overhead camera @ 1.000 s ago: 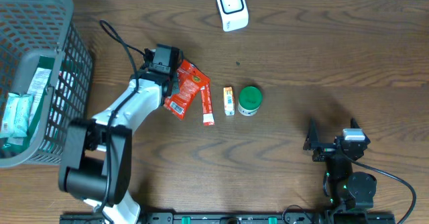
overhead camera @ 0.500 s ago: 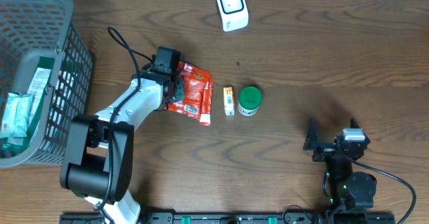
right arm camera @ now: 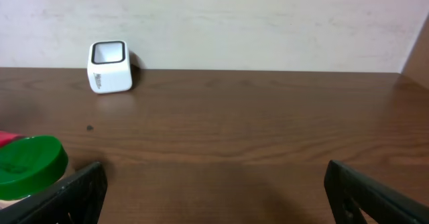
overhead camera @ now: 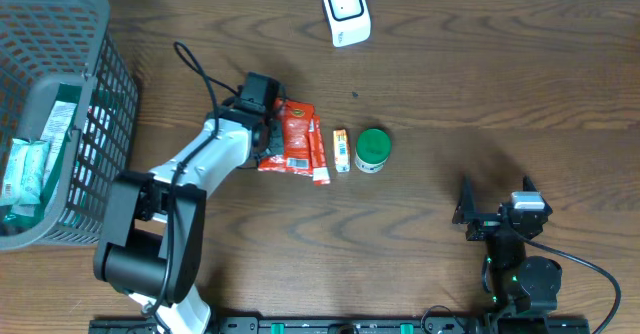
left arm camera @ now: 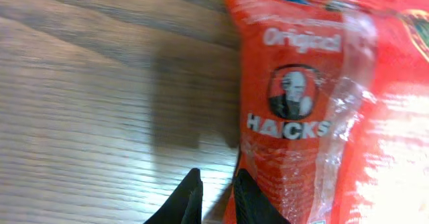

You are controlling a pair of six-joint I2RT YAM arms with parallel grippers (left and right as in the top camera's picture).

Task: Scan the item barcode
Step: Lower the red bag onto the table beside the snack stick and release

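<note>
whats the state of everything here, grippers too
red plastic candy bag, edge pinched
left gripper, shut on the bag
right gripper, open, empty
green-lidded round jar, upright, lid on
small yellow box, lying flat
white scanner, untouched
grey mesh basket, holding packets

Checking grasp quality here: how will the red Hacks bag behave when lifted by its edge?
The red Hacks bag is wrinkled, glossy film, so it will probably sag and fold rather than stay flat. That shine suggests it could slip from the left tool, which seems to pinch just one edge.
</note>
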